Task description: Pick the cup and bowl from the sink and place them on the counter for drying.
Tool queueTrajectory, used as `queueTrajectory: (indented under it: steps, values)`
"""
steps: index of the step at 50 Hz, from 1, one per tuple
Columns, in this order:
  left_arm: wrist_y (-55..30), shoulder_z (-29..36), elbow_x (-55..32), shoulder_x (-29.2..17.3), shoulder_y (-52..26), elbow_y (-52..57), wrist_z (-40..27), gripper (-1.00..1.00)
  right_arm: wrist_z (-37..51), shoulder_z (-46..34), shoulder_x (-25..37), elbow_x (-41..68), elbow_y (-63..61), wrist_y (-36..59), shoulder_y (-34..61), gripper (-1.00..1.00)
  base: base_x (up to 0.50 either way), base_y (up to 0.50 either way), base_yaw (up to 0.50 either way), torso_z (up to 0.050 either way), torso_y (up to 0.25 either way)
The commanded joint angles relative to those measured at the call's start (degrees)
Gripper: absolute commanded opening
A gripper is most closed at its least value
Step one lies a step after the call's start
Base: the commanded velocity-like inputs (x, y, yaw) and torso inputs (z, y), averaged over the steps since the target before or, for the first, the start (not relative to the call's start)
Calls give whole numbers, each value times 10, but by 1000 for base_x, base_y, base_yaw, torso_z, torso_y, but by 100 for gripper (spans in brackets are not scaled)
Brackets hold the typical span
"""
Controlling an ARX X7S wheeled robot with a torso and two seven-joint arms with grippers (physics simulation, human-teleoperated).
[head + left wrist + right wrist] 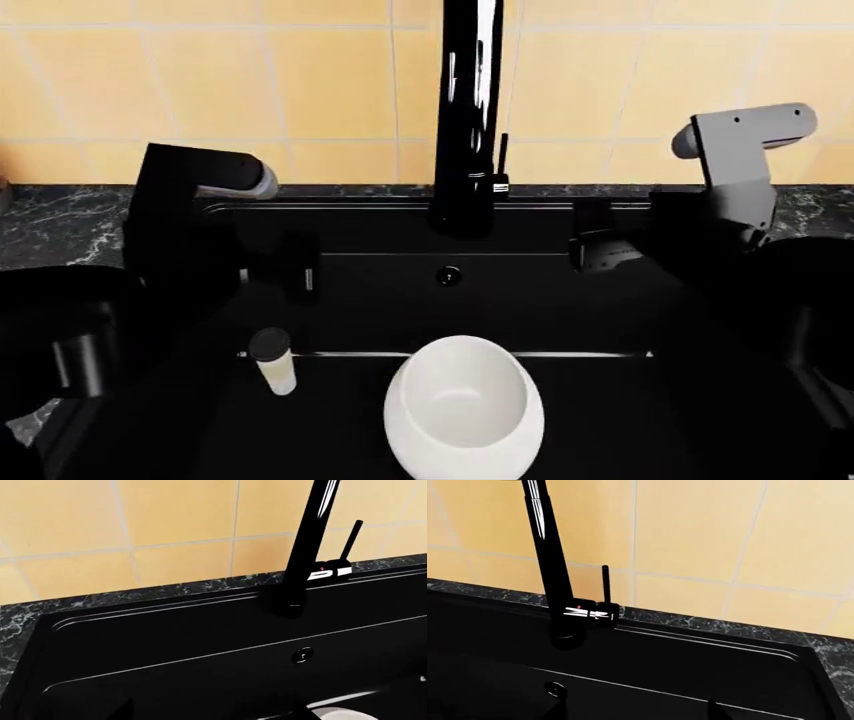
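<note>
The left gripper (pixel 296 268) hangs over the left half of the sink (pixel 360 250), above the back wall of the basin. It is black against black, so I cannot tell how far its fingers stand apart; nothing shows between them. The right gripper (pixel 594 252) hovers at about the same height on the other side, its grey-tipped end pointing in toward the faucet (pixel 467 110), and again I cannot make out whether it is spread or closed. It carries nothing that I can see.

Below and a little in front of the left gripper, the cup (pixel 275 361) stands upright on the sink floor, cream-white with its dark end on top. Just beside it toward the middle sits the bowl (pixel 463 410), white and glossy, open side up, well apart from both grippers. A sliver of its rim (pixel 347 713) shows in the left wrist view.

The tall faucet rises from the back ledge between the two arms, with a round overflow fitting (pixel 450 275) on the wall under it. The counter (pixel 60 222) runs along the back and sides, under yellow wall tiles (pixel 267 80).
</note>
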Motion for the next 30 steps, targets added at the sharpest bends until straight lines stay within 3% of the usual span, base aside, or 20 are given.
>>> queueTrajectory:
  steps: [1, 5, 7, 10, 22, 30]
  values:
    - [2, 11, -7, -4, 29, 5, -7, 100, 46, -11, -8, 67, 34, 64, 4, 100, 0, 0, 0, 0, 0]
    - [4, 11, -11, -7, 32, 5, -9, 100, 107, -33, -2, 156, 66, 64, 4, 100, 0, 0, 0, 0, 0]
    - [4, 3, -21, -6, 32, 7, -19, 100, 188, -61, 11, 258, 99, 65, 10, 100, 0, 0, 0, 0, 0]
    - [7, 3, -21, -11, 41, 13, -17, 100, 203, -87, 16, 295, 117, 55, 14, 100, 0, 0, 0, 0, 0]
    - [19, 5, -20, -19, 40, 19, -19, 100, 50, -254, 14, 135, 184, -20, 25, 100, 0, 0, 0, 0, 0]
    - [23, -5, -34, -26, 39, 19, -27, 100, -7, -312, 1, 81, 232, -52, 44, 100, 0, 0, 0, 0, 0]
